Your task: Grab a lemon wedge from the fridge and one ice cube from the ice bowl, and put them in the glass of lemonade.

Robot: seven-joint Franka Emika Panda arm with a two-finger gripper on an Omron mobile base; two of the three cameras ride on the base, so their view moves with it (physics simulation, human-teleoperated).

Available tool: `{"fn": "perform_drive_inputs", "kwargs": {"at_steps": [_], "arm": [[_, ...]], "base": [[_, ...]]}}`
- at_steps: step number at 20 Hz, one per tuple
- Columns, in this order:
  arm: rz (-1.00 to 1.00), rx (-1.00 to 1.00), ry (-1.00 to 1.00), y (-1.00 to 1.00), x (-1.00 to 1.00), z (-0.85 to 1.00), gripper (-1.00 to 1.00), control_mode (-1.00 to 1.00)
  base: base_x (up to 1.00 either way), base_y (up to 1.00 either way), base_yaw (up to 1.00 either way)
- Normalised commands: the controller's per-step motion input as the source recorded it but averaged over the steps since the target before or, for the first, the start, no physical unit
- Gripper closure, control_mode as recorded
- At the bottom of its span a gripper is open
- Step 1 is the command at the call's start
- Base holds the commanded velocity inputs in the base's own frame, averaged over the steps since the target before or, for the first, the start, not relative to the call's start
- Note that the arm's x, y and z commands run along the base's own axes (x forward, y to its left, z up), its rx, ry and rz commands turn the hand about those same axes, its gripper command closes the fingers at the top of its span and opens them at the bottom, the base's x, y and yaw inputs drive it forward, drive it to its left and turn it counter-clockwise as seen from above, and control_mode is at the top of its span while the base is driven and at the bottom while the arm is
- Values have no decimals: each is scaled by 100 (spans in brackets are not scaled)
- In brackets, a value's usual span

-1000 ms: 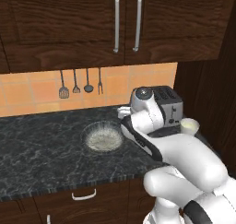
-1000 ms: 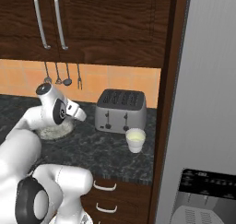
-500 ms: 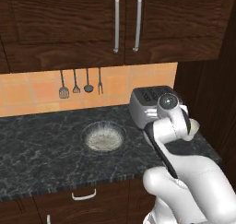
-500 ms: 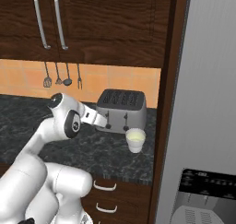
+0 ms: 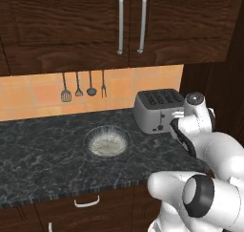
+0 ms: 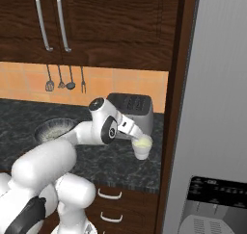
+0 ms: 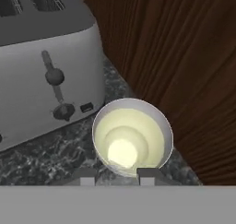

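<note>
Beside the toaster [image 7: 46,66], off its right front corner on the dark counter [image 5: 43,159]: glass of lemonade [image 7: 132,138], close to the toaster but apart from it, hemmed on the other side by the brown wooden panel.

Upright, long axis vertical, open mouth facing straight up, pale yellow liquid inside.

Likely light, rigid, smooth-walled and slippery; probably breakable and easy to tip or slop. No need to take hold of it for this task; better left standing and only dropped into from above. If ever moved, best pinched across the wall low down, from the toaster-free side.

Above the toaster's right front corner, directly over the glass mouth: gripper [image 7: 117,176], looking down into the liquid. Jaws drawn nearly together; cannot tell from these views whether anything small sits pinched between them.

Left of the toaster, well apart along the counter: ice bowl [image 5: 107,141], shallow, speckled whitish contents. Right of the toaster, past the panel: fridge [image 6: 217,108], grey door with the black dispenser low down.
</note>
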Motion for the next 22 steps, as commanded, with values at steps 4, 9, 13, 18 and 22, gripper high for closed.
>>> {"fn": "perform_drive_inputs", "kwargs": {"at_steps": [4, 9, 13, 18, 22], "arm": [[3, 3, 6, -55, 41, -14, 100, -100], [7, 0, 0, -47, 11, -39, 100, -100], [6, 0, 0, -14, 15, -29, 100, -100], [1, 0, 0, 0, 29, -5, 100, -100], [0, 0, 0, 0, 5, 1, -100, -100]], "base": [[0, 0, 0], [0, 0, 0], [0, 0, 0], [0, 0, 0], [0, 0, 0]]}}
